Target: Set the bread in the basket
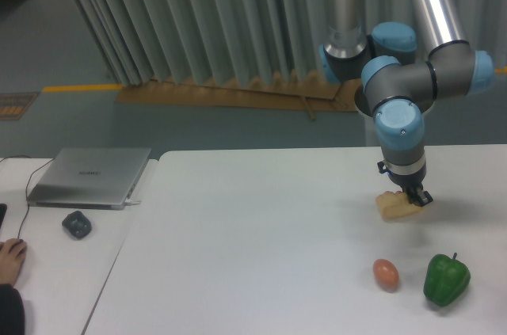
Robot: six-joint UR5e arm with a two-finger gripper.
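Pepper [447, 279], green, nearest on the white tabletop [261, 248], with a brown egg [386, 273] just beside, to the left. Farther back, bread [394, 206] at the right side, clasped at its right end by dark fingers [417, 197]. Laptop [89, 177] and mouse [77, 224] far left. Curtain [198, 18] behind.

Pale tan bread [392, 207], brown egg [386, 273], green pepper [446, 279] (table [253, 240] white).

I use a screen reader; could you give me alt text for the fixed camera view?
A robot arm's gripper sits on a pale bread roll on a white table, with a brown egg and green pepper nearer the camera.
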